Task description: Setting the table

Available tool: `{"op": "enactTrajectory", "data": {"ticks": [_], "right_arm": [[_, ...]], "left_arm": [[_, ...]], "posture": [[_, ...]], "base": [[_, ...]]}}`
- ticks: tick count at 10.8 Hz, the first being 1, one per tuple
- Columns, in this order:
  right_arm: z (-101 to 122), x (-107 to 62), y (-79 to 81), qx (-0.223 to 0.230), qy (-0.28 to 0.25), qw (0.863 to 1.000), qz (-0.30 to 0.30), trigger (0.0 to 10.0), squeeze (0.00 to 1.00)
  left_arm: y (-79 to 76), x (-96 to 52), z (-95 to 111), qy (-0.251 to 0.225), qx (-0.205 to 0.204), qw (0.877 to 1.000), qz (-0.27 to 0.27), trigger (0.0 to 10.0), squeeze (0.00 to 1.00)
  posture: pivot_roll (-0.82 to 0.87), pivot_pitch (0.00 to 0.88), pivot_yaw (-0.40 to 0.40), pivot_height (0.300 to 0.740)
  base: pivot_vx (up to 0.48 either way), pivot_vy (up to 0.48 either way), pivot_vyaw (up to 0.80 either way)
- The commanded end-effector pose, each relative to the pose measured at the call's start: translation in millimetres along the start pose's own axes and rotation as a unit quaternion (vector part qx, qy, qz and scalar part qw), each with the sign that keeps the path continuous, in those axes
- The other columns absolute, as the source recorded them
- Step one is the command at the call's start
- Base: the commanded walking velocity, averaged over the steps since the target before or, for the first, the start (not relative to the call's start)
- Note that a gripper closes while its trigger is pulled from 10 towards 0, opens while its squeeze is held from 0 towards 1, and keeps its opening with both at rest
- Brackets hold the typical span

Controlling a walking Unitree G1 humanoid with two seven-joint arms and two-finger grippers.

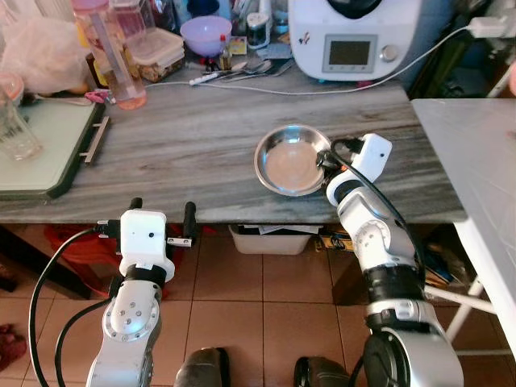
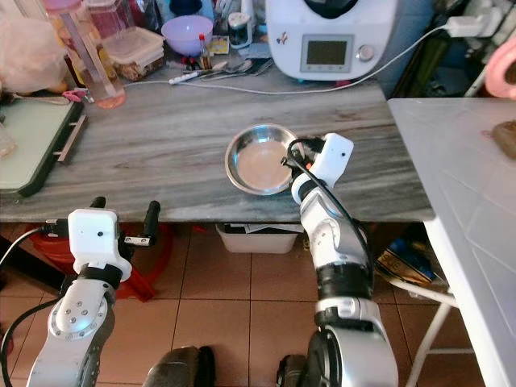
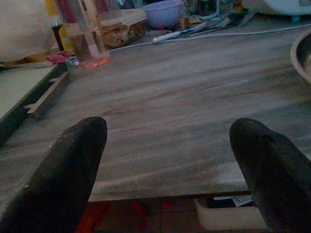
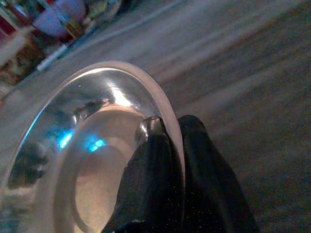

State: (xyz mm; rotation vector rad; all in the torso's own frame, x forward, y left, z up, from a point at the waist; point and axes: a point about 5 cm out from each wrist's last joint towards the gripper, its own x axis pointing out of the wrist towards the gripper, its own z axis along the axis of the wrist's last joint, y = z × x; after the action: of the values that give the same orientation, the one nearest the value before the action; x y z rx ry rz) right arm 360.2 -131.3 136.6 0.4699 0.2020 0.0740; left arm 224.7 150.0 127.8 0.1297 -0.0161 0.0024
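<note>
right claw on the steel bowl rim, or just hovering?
Touching. The right wrist view shows the right claw shut on the steel bowl rim, one finger inside, one outside.

Bare counter [image 1: 185,145] mid-span (clutter along back); tray [image 1: 48,153] blocks left.

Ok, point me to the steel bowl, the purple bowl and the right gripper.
steel bowl [image 1: 286,165], left eye view, on its inner base.
purple bowl [image 1: 205,34], left eye view, on its outer wall.
right gripper [image 4: 170,131], right wrist view, where its fingertips clamp the steel bowl's rim.

A white kitchen machine [image 1: 355,36] stands behind a purple bowl [image 1: 205,34].
</note>
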Motion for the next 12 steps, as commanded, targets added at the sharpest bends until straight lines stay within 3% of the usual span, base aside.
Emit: {"op": "enactTrajectory", "data": {"ticks": [1, 2, 3, 4, 6, 8, 10, 11, 12], "right_arm": [[-2.2, 3.6, 5.8, -0.011, 0.012, 1.000, 0.001, 10.0, 0.00], [-7.0, 5.8, 4.4, -0.004, 0.022, 1.000, -0.011, 10.0, 0.00], [-6.0, 6.3, 4.3, -0.013, 0.017, 1.000, -0.011, 10.0, 0.74], [-5.4, 7.0, 3.4, -0.015, 0.017, 1.000, -0.014, 10.0, 1.00], [-3.6, 7.6, -1.6, -0.019, 0.019, 0.999, -0.022, 10.0, 1.00], [14.6, 2.5, 0.5, -0.051, -0.033, 0.998, 0.000, 10.0, 1.00], [19.3, -5.5, -6.3, -0.061, -0.062, 0.996, 0.000, 10.0, 1.00], [23.5, -10.5, -9.6, -0.076, -0.086, 0.993, 0.000, 10.0, 1.00], [32.4, -21.6, -8.4, -0.129, -0.131, 0.983, 0.010, 10.0, 1.00]], "left_arm": [[-1.1, -1.4, 2.5, -0.001, 0.003, 1.000, -0.007, 10.0, 0.00], [-0.1, -1.3, 2.4, 0.001, 0.007, 1.000, -0.001, 10.0, 0.00], [0.1, -1.2, 2.4, 0.002, 0.008, 1.000, 0.000, 10.0, 0.00], [-0.1, -0.9, 2.7, 0.002, 0.008, 1.000, 0.000, 10.0, 0.00], [-0.5, 1.7, 2.8, 0.001, 0.007, 1.000, 0.001, 10.0, 0.00], [0.8, 4.2, 1.1, 0.004, 0.005, 1.000, 0.013, 10.0, 0.00], [-2.4, 4.9, -2.3, 0.009, -0.002, 1.000, 0.015, 10.0, 0.00], [-2.3, 6.3, -2.4, 0.009, -0.004, 1.000, 0.018, 10.0, 0.00], [-1.2, 7.4, -2.4, 0.007, -0.005, 1.000, 0.020, 10.0, 0.00]], "posture": [[0.13, 0.163, 0.050, 0.740], [0.13, 0.161, 0.049, 0.740], [0.13, 0.160, 0.051, 0.740], [0.13, 0.161, 0.051, 0.740], [0.13, 0.148, 0.038, 0.740], [0.12, 0.138, 0.032, 0.740], [0.10, 0.122, 0.026, 0.740], [0.09, 0.119, 0.024, 0.740], [0.09, 0.115, 0.023, 0.740]], "base": [[0.000, 0.000, 0.00], [0.000, 0.000, 0.00], [0.000, 0.000, 0.00], [0.000, 0.000, 0.00], [0.000, 0.000, 0.00], [0.000, 0.000, 0.00], [0.000, 0.000, 0.00], [0.000, 0.000, 0.00], [0.000, 0.000, 0.00]]}}
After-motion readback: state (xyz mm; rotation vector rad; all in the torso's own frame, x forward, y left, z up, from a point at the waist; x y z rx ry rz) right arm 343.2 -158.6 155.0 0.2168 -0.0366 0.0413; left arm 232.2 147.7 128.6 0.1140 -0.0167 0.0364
